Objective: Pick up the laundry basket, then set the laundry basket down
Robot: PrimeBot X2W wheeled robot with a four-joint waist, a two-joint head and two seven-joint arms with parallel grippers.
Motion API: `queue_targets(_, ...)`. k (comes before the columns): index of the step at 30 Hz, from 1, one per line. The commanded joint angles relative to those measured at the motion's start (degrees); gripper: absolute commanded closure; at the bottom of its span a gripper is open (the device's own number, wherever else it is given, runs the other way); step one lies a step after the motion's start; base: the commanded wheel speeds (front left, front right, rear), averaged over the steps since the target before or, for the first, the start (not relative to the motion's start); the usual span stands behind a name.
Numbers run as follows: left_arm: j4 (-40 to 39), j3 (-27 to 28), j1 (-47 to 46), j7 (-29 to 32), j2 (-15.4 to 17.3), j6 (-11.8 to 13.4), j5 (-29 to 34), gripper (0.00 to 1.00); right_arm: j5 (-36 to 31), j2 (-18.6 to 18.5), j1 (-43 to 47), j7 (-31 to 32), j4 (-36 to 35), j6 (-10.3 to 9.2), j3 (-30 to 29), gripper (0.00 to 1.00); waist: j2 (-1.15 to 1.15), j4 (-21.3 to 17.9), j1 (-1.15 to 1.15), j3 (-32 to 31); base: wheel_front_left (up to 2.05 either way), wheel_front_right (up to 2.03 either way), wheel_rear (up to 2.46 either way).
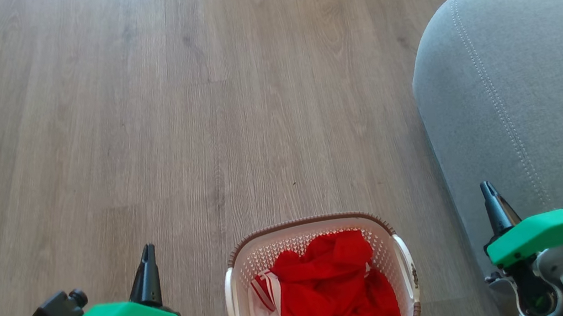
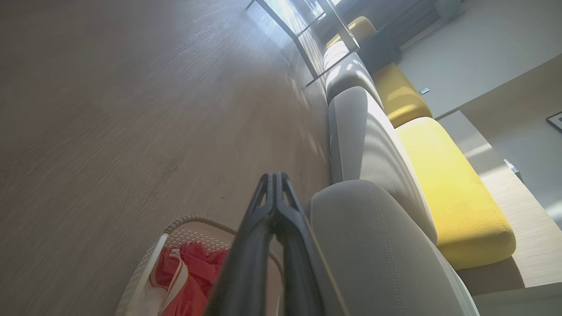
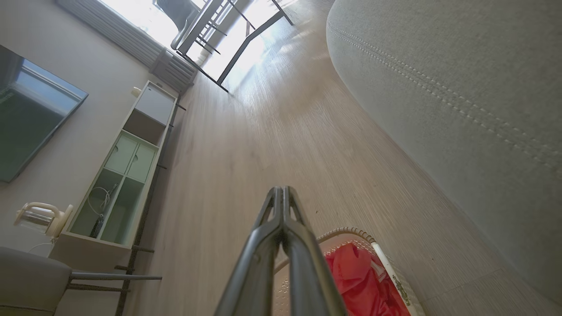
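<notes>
Basket (image 1: 237,267) cream, perforated, brown rim; clothes (image 1: 334,289) red and white; sofa (image 1: 522,88) grey; cushion (image 2: 452,193) yellow; floor (image 1: 141,117) wood-grain.

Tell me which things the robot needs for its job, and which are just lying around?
For the job: the laundry basket with red and white clothes; the left gripper and right gripper, both shut, either side of it.
Just lying about: the grey sofa, yellow cushions, shelf unit, glass kettle.

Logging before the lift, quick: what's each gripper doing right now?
Left gripper: closed, holding nothing.
Right gripper: closed, holding nothing.
</notes>
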Motion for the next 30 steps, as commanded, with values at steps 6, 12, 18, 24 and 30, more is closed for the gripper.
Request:
queue_targets(6,-1.6,2.3,-3.6,1.0,0.9,-0.7,-4.6,1.00,4.6,-0.8,-2.0,1.1,-2.1,0.21,-0.9,1.00,0.00,-0.3,0.00,-0.1,0.00,0.00,0.00)
queue_targets(12,-1.6,3.4,-3.7,2.0,0.9,-1.0,-8.2,1.00,8.1,-0.8,-1.9,2.1,-2.2,0.23,-1.7,1.00,0.00,-0.6,0.00,-0.2,0.00,0.00,0.00)
queue_targets(18,-1.5,4.4,-3.9,2.9,0.9,-1.2,-11.7,1.00,11.7,-0.8,-1.9,3.1,-2.2,0.24,-2.6,1.00,0.00,-0.8,0.00,-0.4,0.00,0.00,0.00)
queue_targets(24,-1.5,5.5,-4.1,3.9,0.9,-1.4,-15.3,1.00,15.2,-0.8,-1.9,4.1,-2.2,0.26,-3.4,1.00,0.00,-1.1,0.00,-0.5,0.00,0.00,0.00)
queue_targets(30,-1.5,6.5,-4.3,4.9,0.9,-1.6,-18.8,1.00,18.7,-0.8,-1.9,5.1,-2.3,0.28,-4.2,1.00,0.00,-1.4,0.00,-0.6,0.00,0.00,0.00)
